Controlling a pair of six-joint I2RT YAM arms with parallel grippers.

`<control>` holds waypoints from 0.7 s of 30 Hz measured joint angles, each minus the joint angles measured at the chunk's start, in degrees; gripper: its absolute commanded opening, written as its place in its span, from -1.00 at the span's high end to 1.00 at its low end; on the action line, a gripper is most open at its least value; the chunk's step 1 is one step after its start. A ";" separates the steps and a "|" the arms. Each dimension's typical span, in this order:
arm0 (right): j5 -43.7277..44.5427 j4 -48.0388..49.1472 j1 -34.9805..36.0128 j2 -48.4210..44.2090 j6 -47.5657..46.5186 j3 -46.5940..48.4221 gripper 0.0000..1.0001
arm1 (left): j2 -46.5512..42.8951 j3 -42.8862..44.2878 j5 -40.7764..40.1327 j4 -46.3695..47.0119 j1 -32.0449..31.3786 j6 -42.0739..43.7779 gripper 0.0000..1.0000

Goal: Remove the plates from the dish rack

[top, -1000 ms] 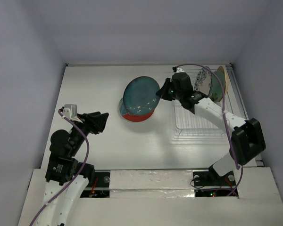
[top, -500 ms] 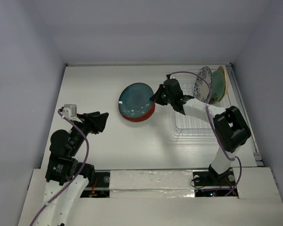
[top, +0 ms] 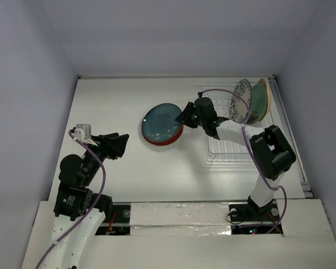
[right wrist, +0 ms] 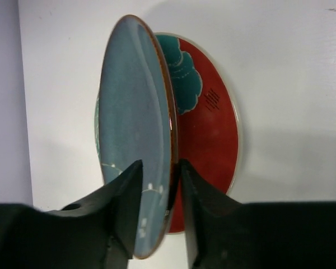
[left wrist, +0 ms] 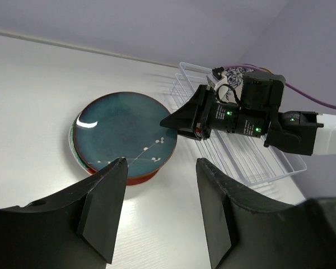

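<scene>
My right gripper is shut on the right rim of the dark teal plate. The plate tilts low over the red-and-teal floral plate, which lies flat on the table. In the right wrist view the fingers pinch the teal plate's rim, with the red plate just behind it. The dish rack stands to the right and holds a white plate with blue flowers, a pale green plate and a tan one, all upright at its far end. My left gripper is open and empty, left of the plates.
The left wrist view shows the teal plate, my right gripper and the rack ahead of my open left gripper. Walls close the table at the back and on both sides.
My right gripper has carried the teal plate left and down, tipping it from a moderate tilt to a flatter one over the red plate. The left arm has not moved.
</scene>
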 measured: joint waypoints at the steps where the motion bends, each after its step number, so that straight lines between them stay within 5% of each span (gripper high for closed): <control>1: 0.02 -0.02 0.00 0.02 -0.13 -0.02 0.14 | -0.02 0.00 0.00 0.00 0.00 0.00 0.02; 14: 2.97 -4.28 0.22 0.09 -6.49 -1.05 -0.66 | -0.35 0.00 0.00 0.00 0.00 0.00 0.02; 21: 5.84 -7.04 1.86 0.90 -10.05 -0.35 -0.84 | -0.35 0.00 0.00 0.00 0.00 -0.02 0.02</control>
